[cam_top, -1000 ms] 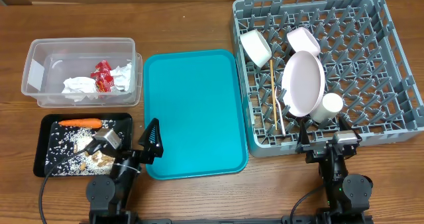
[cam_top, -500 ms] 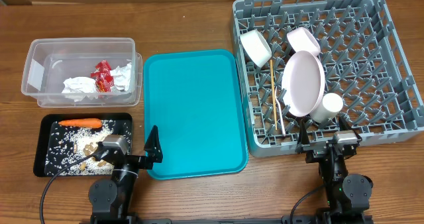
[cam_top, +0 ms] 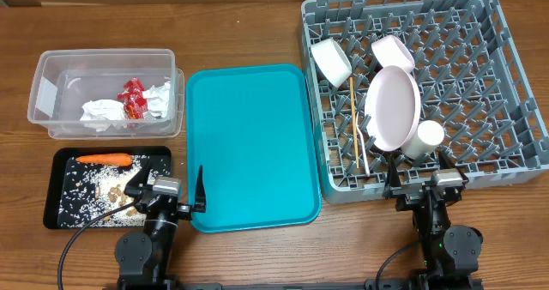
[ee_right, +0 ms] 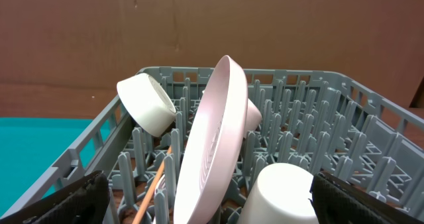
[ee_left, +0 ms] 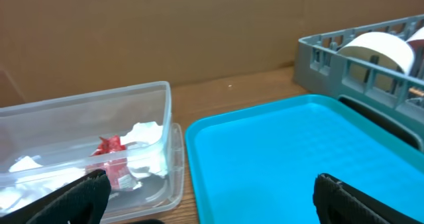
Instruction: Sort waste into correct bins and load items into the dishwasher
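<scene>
Along the near edge of the wooden table [cam_top: 257,15], the left gripper [cam_top: 170,178] and right gripper [cam_top: 419,172] gape empty. Sorting and loading look done, and nothing seems left to fetch.

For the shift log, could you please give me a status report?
Left gripper, right gripper open, empty. Red wrapper, napkins in clear tub; carrot, scraps in black tray. Dishes in grey rack. Nothing in the way.
</scene>
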`<action>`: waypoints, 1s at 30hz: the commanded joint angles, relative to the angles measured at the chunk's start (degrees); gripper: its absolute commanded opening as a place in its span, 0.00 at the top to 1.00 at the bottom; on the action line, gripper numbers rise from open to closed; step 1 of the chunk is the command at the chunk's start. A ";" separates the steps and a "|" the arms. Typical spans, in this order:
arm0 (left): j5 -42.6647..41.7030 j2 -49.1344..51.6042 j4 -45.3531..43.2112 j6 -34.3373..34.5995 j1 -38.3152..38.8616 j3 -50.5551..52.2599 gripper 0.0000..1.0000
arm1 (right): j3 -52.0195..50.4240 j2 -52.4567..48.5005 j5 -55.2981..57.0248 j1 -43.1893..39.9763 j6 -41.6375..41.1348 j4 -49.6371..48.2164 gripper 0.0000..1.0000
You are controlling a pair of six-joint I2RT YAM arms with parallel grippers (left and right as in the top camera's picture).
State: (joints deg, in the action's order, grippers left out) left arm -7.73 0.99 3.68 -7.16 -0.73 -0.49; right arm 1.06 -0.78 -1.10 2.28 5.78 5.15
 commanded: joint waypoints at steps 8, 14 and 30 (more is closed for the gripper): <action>9.22 -0.81 0.59 6.45 -0.09 0.22 0.00 | -0.61 0.61 -0.07 -0.15 0.04 -0.35 0.00; 9.20 -0.81 0.57 9.53 -0.22 0.22 0.00 | -0.61 0.61 -0.04 -0.15 0.04 -0.35 0.00; 10.51 -0.79 0.48 15.32 -2.58 0.22 0.00 | -0.61 0.61 -0.07 -0.15 0.04 -0.35 0.00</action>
State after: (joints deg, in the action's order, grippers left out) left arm 2.02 0.99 4.34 7.16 -2.90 -0.49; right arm 1.06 -0.80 -1.10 2.28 5.82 5.15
